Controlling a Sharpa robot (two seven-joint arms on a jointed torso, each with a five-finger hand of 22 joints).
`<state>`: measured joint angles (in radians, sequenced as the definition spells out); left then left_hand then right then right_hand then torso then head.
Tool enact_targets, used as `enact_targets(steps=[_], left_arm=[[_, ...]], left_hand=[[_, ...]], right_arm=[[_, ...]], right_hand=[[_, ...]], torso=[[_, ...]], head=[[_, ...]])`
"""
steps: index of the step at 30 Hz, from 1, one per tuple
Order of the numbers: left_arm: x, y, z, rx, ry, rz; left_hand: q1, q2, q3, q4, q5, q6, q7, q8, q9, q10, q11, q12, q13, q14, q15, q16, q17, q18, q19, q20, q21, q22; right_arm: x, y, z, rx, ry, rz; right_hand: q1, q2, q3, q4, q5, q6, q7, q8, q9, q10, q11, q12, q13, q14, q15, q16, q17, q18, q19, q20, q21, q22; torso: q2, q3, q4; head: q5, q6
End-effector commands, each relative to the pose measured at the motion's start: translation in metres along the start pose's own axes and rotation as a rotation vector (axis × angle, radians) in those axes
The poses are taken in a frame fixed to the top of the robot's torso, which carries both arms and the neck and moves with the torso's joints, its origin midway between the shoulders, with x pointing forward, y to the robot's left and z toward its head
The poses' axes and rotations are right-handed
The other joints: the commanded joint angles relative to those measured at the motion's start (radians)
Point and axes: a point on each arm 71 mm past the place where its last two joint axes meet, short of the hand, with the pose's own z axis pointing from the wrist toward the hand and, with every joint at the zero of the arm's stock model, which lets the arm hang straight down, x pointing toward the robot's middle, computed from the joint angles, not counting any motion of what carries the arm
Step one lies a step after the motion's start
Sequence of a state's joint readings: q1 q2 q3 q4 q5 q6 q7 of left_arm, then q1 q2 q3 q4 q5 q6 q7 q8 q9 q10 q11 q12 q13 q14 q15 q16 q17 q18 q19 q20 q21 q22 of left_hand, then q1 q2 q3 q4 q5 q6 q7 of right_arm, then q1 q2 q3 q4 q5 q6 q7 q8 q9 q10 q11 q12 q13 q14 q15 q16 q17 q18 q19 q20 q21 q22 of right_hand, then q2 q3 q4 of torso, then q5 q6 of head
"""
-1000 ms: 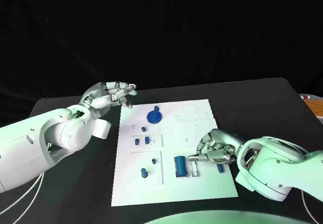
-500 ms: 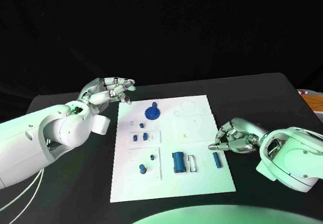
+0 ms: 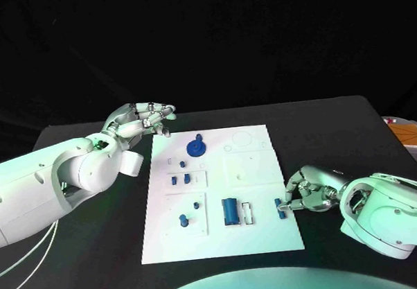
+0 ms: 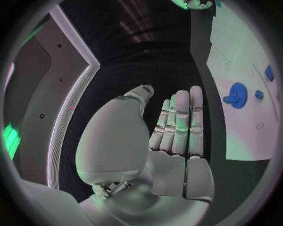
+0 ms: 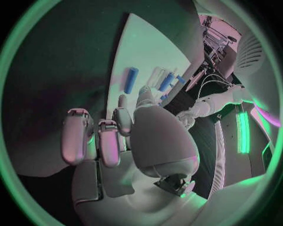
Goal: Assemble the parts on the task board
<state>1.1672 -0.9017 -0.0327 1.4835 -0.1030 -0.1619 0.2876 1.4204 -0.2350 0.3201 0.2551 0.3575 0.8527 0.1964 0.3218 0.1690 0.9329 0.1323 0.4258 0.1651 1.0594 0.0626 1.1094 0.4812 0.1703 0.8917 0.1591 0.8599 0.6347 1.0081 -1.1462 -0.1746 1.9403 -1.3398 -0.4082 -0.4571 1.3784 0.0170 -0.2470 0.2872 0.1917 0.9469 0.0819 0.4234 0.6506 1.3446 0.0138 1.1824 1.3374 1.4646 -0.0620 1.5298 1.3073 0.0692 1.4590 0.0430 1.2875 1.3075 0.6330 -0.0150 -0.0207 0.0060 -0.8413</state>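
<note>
The white task board (image 3: 263, 236) lies mid-table. On it are a blue gear (image 3: 197, 146), small blue pieces (image 3: 179, 179) and a blue cylinder (image 3: 233, 211) in a slot. A short blue peg (image 3: 279, 207) lies flat near the board's right edge. My right hand (image 3: 310, 191) sits beside that edge, fingers loosely bent with their tips close to the peg. The right wrist view shows the peg (image 5: 130, 80) lying just beyond the fingertips (image 5: 122, 102), with nothing held. My left hand (image 3: 144, 120) hovers off the board's far left corner, its fingers (image 4: 179, 122) straight and holding nothing.
An orange and white object (image 3: 409, 136) sits at the table's right edge. White cables (image 3: 11, 270) hang by my left arm. Bare black table (image 3: 96, 219) lies left of the board.
My right hand has drawn back from the middle of the board to its right edge, leaving the blue peg lying flat there. The left hand has hardly moved.
</note>
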Motion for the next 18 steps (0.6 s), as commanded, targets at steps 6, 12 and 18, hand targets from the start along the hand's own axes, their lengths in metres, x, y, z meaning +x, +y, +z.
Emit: enact_targets(steps=[6, 12, 18], left_arm=[[0.001, -0.001, 0.000, 0.012, 0.007, -0.009], [0.001, -0.001, 0.000, 0.011, 0.006, -0.009], [0.000, -0.001, -0.001, 0.010, 0.006, -0.009]], left_hand=[[0.002, 0.005, -0.005, 0.000, 0.005, -0.004, -0.002, 0.005, 0.001, -0.005, 0.000, 0.006, 0.001, -0.009, -0.001, 0.005, -0.001, 0.013, 0.007, 0.002, -0.004, -0.001], [0.002, 0.005, -0.005, 0.000, 0.005, -0.004, -0.002, 0.005, 0.001, -0.005, 0.000, 0.006, 0.001, -0.009, -0.001, 0.005, -0.001, 0.013, 0.007, 0.002, -0.004, -0.001], [0.002, 0.005, -0.005, 0.000, 0.005, -0.004, -0.002, 0.005, 0.001, -0.005, 0.000, 0.006, 0.001, -0.009, -0.001, 0.005, -0.001, 0.013, 0.007, 0.002, -0.004, -0.001]], right_arm=[[0.017, -0.002, 0.002, 0.027, 0.052, -0.074], [0.023, 0.002, 0.004, 0.018, 0.050, -0.070], [0.024, 0.006, 0.007, 0.008, 0.031, -0.063]], right_hand=[[-0.004, -0.008, -0.011, 0.001, -0.005, 0.007, 0.000, -0.004, -0.002, 0.002, -0.007, 0.000, -0.121, 0.081, 0.005, 0.004, 0.136, -0.011, 0.002, 0.008, 0.004, 0.145], [-0.005, -0.006, -0.012, 0.001, -0.006, 0.009, 0.000, -0.004, -0.002, 0.004, -0.007, 0.002, -0.118, 0.082, 0.005, 0.004, 0.137, -0.011, 0.001, 0.008, 0.003, 0.145], [0.002, 0.005, -0.011, 0.000, -0.003, 0.017, -0.003, -0.003, -0.003, 0.008, -0.009, 0.007, -0.114, 0.082, 0.003, 0.004, 0.138, -0.011, 0.003, 0.008, 0.006, 0.147]], torso=[[0.000, 0.0001, 0.0002], [0.000, 0.0000, 0.0002], [0.001, 0.0001, 0.0008]], head=[[0.003, 0.000], [0.003, 0.001], [0.000, 0.001]])
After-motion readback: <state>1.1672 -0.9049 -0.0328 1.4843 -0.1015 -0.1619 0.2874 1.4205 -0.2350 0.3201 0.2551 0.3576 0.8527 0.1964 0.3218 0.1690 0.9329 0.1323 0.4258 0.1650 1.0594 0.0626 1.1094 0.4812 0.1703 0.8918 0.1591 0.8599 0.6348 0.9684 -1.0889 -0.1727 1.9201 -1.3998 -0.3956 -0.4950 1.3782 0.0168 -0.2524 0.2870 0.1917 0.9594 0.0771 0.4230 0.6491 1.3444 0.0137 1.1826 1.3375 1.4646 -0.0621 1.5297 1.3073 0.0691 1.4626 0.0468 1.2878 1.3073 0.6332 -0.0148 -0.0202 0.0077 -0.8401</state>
